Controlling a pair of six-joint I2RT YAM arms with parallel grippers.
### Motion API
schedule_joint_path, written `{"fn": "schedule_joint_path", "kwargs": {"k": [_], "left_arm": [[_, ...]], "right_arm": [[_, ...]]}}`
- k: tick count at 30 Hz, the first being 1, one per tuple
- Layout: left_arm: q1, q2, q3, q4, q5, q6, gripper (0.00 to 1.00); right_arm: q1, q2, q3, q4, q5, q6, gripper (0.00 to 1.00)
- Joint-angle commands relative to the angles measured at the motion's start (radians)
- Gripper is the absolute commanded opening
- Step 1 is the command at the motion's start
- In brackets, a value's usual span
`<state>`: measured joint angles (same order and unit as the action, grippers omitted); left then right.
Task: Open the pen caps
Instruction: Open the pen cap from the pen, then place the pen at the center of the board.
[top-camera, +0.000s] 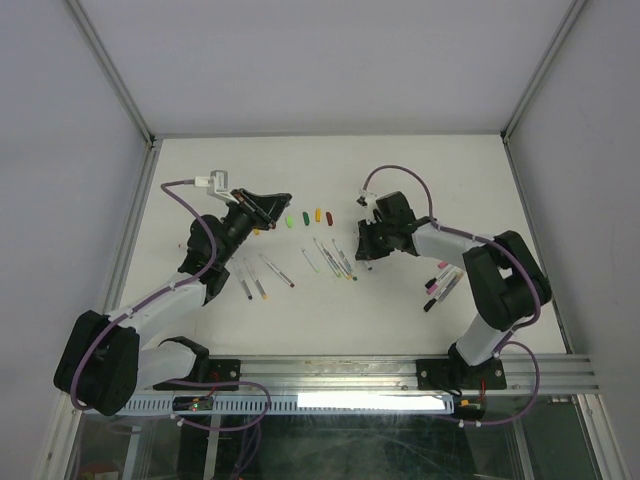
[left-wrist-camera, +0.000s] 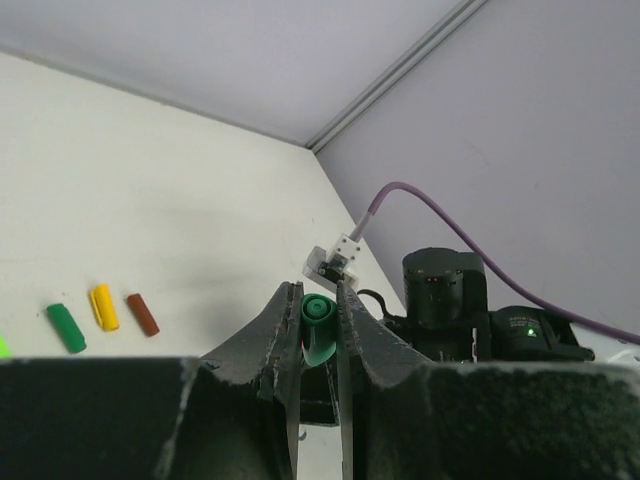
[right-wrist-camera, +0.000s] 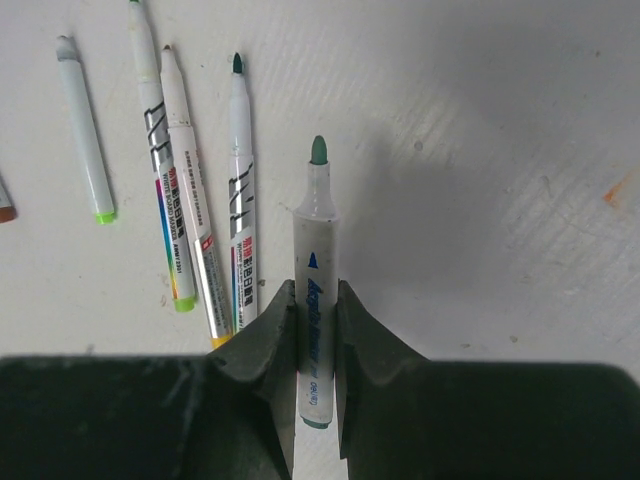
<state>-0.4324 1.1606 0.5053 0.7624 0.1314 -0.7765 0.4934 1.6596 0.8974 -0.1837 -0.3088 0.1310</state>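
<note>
- Left gripper (top-camera: 283, 201): in the top view it sits over the left half of the table (top-camera: 200, 170), fingers pointing right. What it holds is too small to tell there. The left wrist view (left-wrist-camera: 318, 296) settles it: the jaws are nearly closed, pinching a dark green cap (left-wrist-camera: 319, 335) with its open end facing the camera.
- Left pens (top-camera: 278, 271): three lie on the table beside the left arm. Only the top view shows them all.
- Loose caps (top-camera: 308, 217): the top view shows a row of four on the table between the two grippers: light green, dark green, yellow, maroon. The left wrist view shows the dark green (left-wrist-camera: 66, 327), yellow (left-wrist-camera: 104, 306) and maroon (left-wrist-camera: 142, 313) ones side by side and not touching. The light green one is only a sliver at the frame edge.
- Middle pens (top-camera: 343, 262): several lie just left of the right gripper. The right wrist view shows four of them (right-wrist-camera: 190, 200) roughly parallel, tips bare and pointing away from the camera.
- Right gripper (top-camera: 366, 252): from above its load is unclear. The right wrist view (right-wrist-camera: 315, 295) shows the jaws nearly closed on the barrel of a pen (right-wrist-camera: 318, 200). The pen's green tip is uncapped and points away.
- Right pens (top-camera: 440, 283): a small cluster lies by the right arm, seen only from above. It is too small to tell whether they are capped.
</note>
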Motion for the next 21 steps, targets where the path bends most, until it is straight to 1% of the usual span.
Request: {"fn": "schedule_joint_path", "kwargs": {"k": [1,13,15,21], "left_arm": [[-0.005,-0.029,-0.01,-0.048,0.007,-0.032,0.0],[-0.005,-0.076,-0.062,-0.074,0.003,-0.064,0.0],[-0.005,-0.083,-0.067,-0.077,0.001,-0.065,0.0],[-0.005,-0.094,-0.079,-0.081,-0.003,-0.071,0.0]], "right_arm": [[0.018,0.017,0.049,-0.013,0.036,0.007,0.14],[0.036,0.064,0.078,-0.066,0.083,-0.008,0.22],[0.037,0.068,0.081,-0.073,0.088,-0.01,0.25],[0.038,0.076,0.09,-0.086,0.094,-0.014,0.31]]}}
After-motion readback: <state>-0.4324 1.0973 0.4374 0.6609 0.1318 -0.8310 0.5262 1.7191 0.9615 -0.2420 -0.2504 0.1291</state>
